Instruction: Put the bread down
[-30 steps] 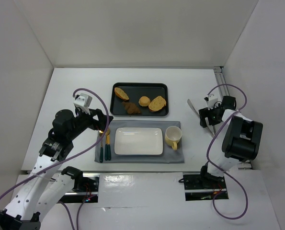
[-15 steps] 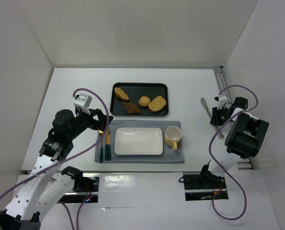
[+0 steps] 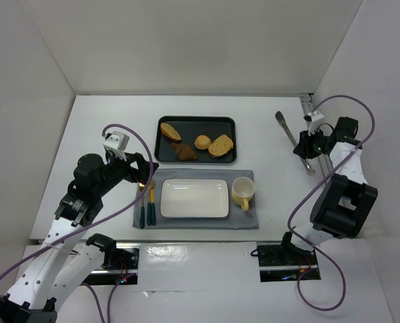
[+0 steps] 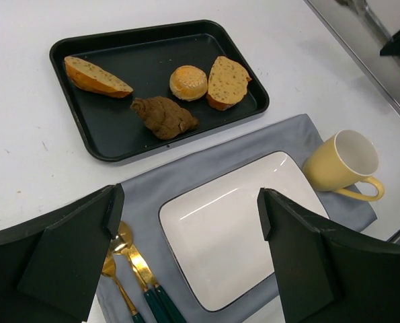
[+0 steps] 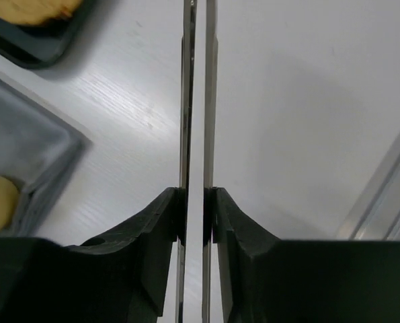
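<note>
My right gripper (image 5: 194,215) clamps the tongs (image 5: 196,101); my left gripper (image 4: 188,208) gapes empty. The bread (image 4: 95,76) lies unplaced in the tray (image 4: 140,64).

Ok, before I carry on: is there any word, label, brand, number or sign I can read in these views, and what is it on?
No readable text, label, brand, number or sign in any view.
Black tray, white plate, yellow mug, grey placemat and the bread: all plain, no print.
Metal tongs held in the right gripper: no marking visible on the blades.
</note>
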